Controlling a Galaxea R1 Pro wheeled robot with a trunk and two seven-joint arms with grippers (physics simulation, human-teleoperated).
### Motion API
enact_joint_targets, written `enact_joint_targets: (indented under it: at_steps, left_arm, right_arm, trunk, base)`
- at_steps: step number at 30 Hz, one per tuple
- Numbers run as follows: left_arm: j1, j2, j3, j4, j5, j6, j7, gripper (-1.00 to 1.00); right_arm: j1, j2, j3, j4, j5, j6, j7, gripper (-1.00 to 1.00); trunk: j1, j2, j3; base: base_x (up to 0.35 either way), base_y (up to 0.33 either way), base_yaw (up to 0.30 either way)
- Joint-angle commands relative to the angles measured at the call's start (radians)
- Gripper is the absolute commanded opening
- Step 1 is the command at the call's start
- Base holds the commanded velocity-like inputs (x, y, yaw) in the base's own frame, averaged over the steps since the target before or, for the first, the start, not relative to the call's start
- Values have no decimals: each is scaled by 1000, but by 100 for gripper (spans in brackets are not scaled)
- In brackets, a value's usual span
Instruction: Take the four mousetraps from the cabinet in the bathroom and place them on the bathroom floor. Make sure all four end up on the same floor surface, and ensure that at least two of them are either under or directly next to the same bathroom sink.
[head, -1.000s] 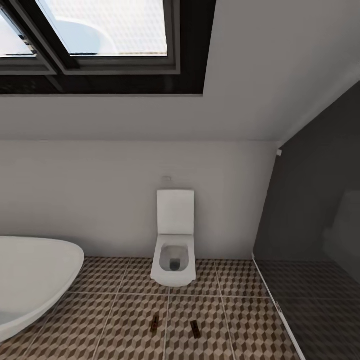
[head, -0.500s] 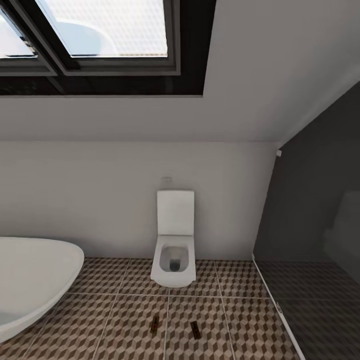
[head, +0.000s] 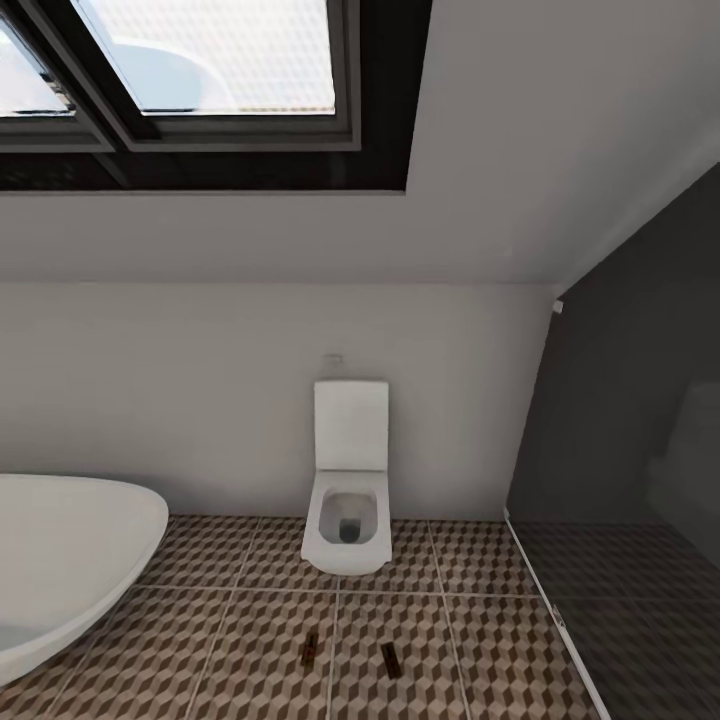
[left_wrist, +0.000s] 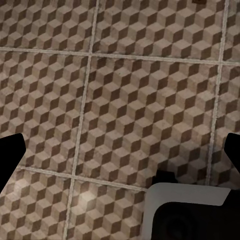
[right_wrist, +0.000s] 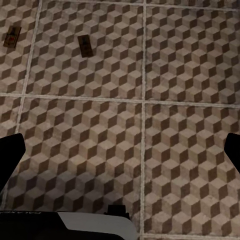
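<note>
Head view takes in a white toilet (head: 347, 500) against the far wall at twelve o'clock, a bathtub (head: 60, 560) at nine o'clock and a dark glass partition (head: 620, 480) at three o'clock. Two mousetraps lie flat on the patterned floor (head: 200, 650) in front of the toilet: one (head: 310, 648) toward seven o'clock from its bowl, the other (head: 390, 656) toward five o'clock, near each other but apart. Right wrist view catches two traps too (right_wrist: 85, 45) (right_wrist: 11, 37). So I judge two of four placed; the remaining two, the cabinet and the sink are out of frame, and whether these traps sit beside a sink cannot be told. Left gripper (left_wrist: 120, 155) and right gripper (right_wrist: 120, 152) each have fingers spread wide apart with nothing between them, hanging over bare tiles
</note>
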Motion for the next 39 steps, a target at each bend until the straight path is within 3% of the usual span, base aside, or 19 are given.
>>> enact_joint_targets:
  at_steps: [1,20,24,26,28,31,39]
  left_arm:
    - [0,0,-7,-1,1,-1,5,100]
    - [0,0,-7,0,1,12,11,100]
    - [0,1,-7,1,1,69,13,100]
    - [0,2,-7,1,1,141,11,100]
    - [1,0,-7,0,1,275,5,100]
    - [5,-6,-7,1,1,333,3,100]
    - [67,-11,-7,4,2,368,4,100]
  right_arm:
    - [0,0,4,1,-4,-3,2,100]
    - [0,-3,3,2,-2,5,-2,100]
    - [0,-4,3,6,-2,59,-4,100]
    - [0,-2,3,17,-2,134,-4,100]
    - [-1,-4,3,31,-2,261,-6,100]
    - [0,-10,2,36,-1,310,-6,100]
    - [0,-15,2,40,-1,343,-9,100]
  trunk:
    - [0,-1,0]
    - [0,-1,17]
    - [0,-1,18]
    - [0,-1,18]
    - [0,-1,18]
    - [0,-1,18]
    - [0,-1,18]
  base:
    - [0,0,0]
    - [0,0,0]
    - [0,0,0]
    - [0,0,0]
    - [0,0,0]
    - [0,0,0]
    - [0,0,0]
